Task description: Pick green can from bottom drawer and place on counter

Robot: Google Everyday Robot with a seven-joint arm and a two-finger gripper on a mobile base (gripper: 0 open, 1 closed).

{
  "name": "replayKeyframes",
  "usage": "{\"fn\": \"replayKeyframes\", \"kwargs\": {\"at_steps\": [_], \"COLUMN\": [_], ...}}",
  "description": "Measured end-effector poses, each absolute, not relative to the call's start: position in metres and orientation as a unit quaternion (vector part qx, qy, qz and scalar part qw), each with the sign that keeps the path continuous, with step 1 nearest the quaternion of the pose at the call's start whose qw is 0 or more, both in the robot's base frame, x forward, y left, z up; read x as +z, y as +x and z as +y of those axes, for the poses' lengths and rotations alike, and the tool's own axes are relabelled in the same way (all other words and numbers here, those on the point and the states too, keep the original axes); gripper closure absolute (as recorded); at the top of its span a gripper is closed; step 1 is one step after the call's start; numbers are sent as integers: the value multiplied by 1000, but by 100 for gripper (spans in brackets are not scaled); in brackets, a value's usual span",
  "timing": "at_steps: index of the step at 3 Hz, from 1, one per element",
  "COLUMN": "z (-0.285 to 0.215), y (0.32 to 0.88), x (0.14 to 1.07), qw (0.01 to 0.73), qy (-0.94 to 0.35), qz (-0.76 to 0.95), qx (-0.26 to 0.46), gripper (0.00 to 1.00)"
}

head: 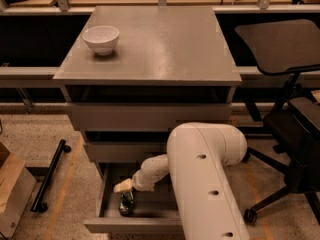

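My claw (123,186) is down inside the open bottom drawer (131,227), near its left side, with its pale tip pointing left. Whether it is apart, together or clamped on anything I cannot tell from here. The can (126,204) is just below the tip, in the drawer's front left part, close to the front lip. It looks dark green with a paler patch, and I cannot tell whether my claw touches it or only hangs over it.

My arm (200,184) runs from the claw up and to the right. Its thick white link fills the lower middle of the view and hides the right half of the drawer.

Above the open drawer are two shallower drawers, the middle drawer (125,151) and the top drawer (150,115). The grey counter (160,49) caps the cabinet, with a white bowl (101,38) upright near its left edge.

On the speckled floor (75,184) to the left lies a black bar (48,176), and beside it a brown box (12,191). A dark chair (295,134) stands to the right of the cabinet.
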State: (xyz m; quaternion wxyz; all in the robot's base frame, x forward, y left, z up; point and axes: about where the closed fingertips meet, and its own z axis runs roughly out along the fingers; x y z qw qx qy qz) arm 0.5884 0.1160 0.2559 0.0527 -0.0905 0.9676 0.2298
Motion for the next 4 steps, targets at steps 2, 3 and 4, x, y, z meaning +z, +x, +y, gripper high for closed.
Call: {"fn": "replayKeyframes", "kwargs": {"at_steps": [2,3,4], "z": [123,127,144], "y": [596,592,587], "x": [233,225,202], "qw": [51,35,11], "qy": [-80,-81,-81], "qz": [963,967,968], "qx": [252,241,237], "gripper": [0,0,0]}}
